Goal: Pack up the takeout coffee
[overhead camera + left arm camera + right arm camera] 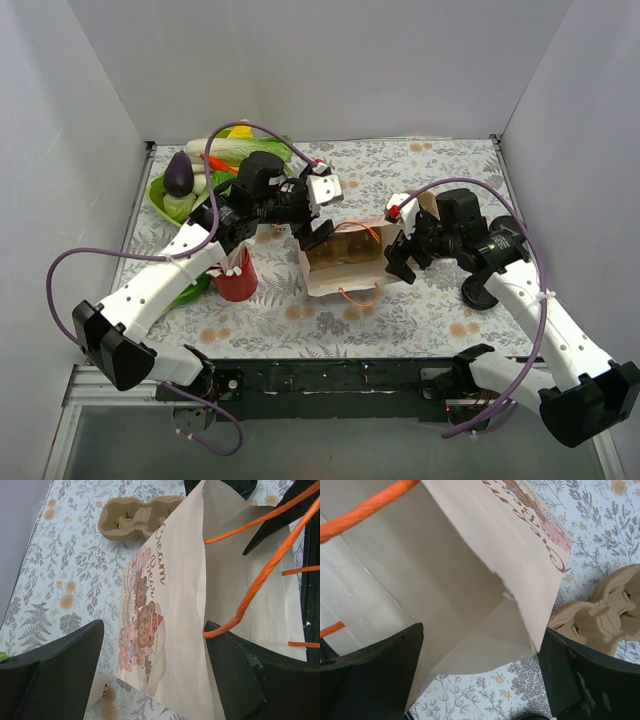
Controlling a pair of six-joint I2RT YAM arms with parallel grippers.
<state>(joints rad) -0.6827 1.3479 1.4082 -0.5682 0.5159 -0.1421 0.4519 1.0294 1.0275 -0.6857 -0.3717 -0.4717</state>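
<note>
A cream paper bag [345, 275] with orange handles and a bear print lies on the table's middle, its mouth open. My left gripper [320, 233] is open at its left end; in the left wrist view [155, 680] one finger is outside the printed wall [170, 605] and one inside. My right gripper [400, 258] is open at the right end, its jaws wide around the bag's wall [445, 580]. A brown cardboard carrier [352, 243] lies just behind the bag [135, 517] [600, 615]. A round black lid [478, 293] lies right of the bag; I cannot tell if a cup is under it.
A red cup [236, 277] stands left of the bag. A green tray [158, 195] with an aubergine [178, 175] and other vegetables fills the back left. White walls close three sides.
</note>
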